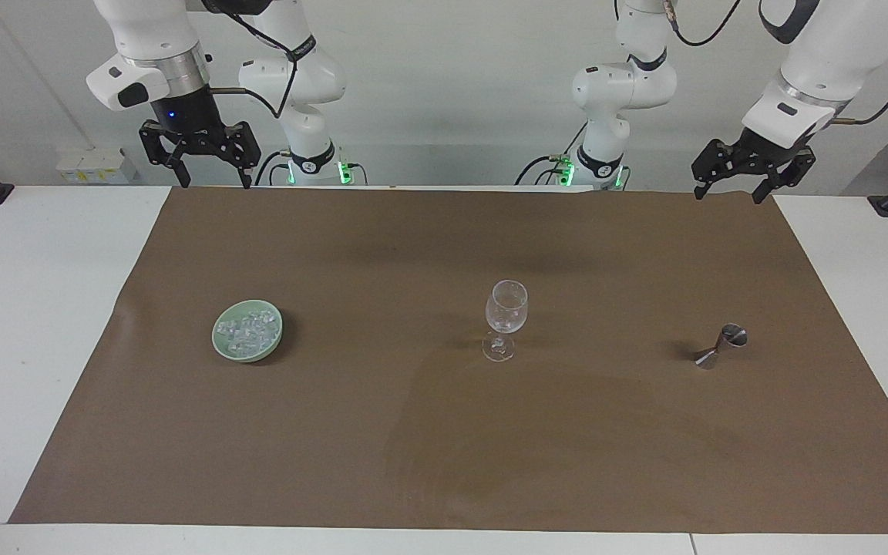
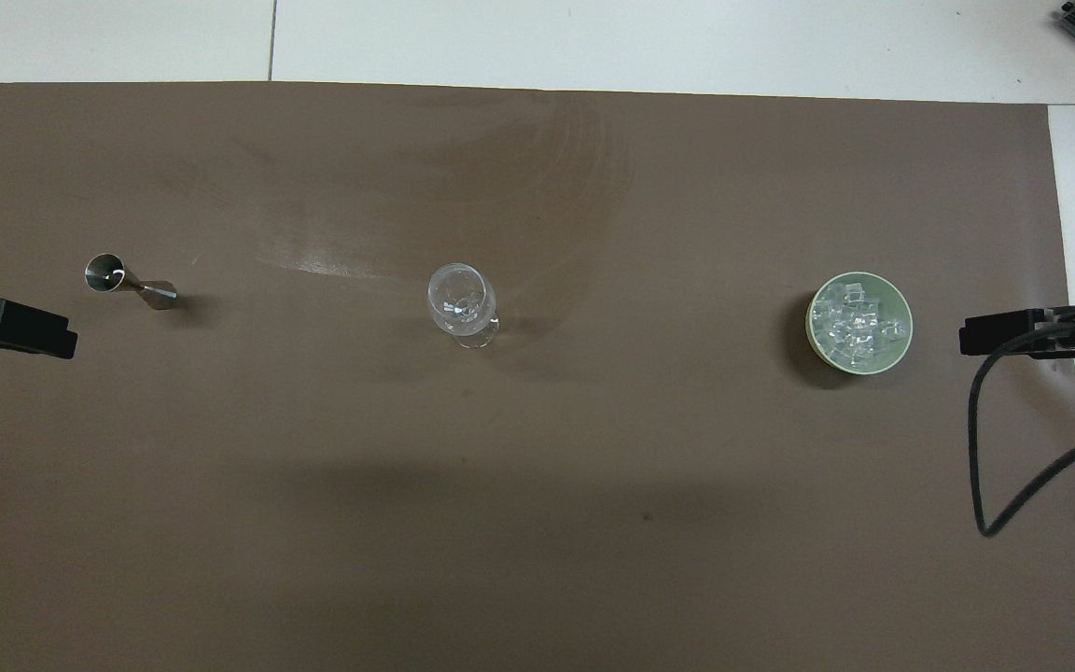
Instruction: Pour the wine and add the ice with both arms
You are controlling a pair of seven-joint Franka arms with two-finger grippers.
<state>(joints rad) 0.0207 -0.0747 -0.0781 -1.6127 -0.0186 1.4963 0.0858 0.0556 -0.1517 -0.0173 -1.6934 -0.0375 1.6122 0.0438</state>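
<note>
Your left gripper (image 1: 731, 187) and right gripper (image 1: 207, 171) hang spread and empty. You've started nothing: the wine glass (image 1: 506, 320) stands empty, the ice (image 1: 248, 327) beside it toward the right arm's end, the jigger (image 1: 721, 346) toward the left's.

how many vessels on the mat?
3: green bowl of ice toward the right arm's end, wine glass mid-mat, metal jigger toward the left arm's end.
</note>
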